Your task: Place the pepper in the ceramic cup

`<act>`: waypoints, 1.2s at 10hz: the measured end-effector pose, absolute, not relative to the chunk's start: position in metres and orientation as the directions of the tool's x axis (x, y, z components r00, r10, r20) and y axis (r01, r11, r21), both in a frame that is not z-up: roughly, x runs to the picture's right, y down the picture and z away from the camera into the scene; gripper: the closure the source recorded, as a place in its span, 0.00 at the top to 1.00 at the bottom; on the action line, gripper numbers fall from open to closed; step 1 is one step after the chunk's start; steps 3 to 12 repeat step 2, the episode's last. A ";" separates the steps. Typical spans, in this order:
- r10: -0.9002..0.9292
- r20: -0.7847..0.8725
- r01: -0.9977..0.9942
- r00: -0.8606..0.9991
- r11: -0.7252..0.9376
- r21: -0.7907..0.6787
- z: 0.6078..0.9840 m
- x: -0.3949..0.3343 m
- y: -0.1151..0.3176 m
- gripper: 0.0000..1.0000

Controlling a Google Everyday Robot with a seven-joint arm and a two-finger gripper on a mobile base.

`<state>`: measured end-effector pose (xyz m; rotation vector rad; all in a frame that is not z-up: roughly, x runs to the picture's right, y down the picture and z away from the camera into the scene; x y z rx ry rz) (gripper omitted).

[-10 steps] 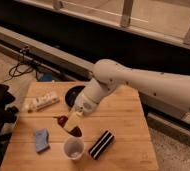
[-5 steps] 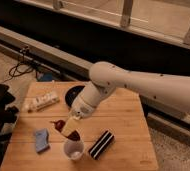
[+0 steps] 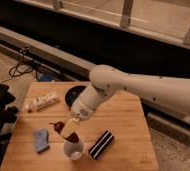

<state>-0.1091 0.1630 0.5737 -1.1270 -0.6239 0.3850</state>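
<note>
My gripper reaches down from the white arm over the front left of the wooden table. It is shut on the dark red pepper, which sticks out to the left of the fingers, with a red bit showing below them. The white ceramic cup stands upright directly under the gripper, near the table's front edge. I cannot tell whether the pepper's lower end touches the cup's rim.
A black-and-white striped bar lies right of the cup. A blue cloth lies to its left. A wide dark bowl sits at the back, partly behind the arm. A white packet lies at the back left.
My gripper has moved only very slightly with the pepper. The other things have not moved.
</note>
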 end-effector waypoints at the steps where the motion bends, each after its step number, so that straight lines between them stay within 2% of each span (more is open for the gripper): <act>1: 0.592 0.273 0.032 0.759 0.384 -0.923 0.578 -0.113 0.168 0.03; 2: 0.611 0.281 0.048 0.740 0.368 -0.929 0.584 -0.116 0.175 0.10; 12: 0.611 0.281 0.048 0.740 0.368 -0.929 0.584 -0.116 0.175 0.10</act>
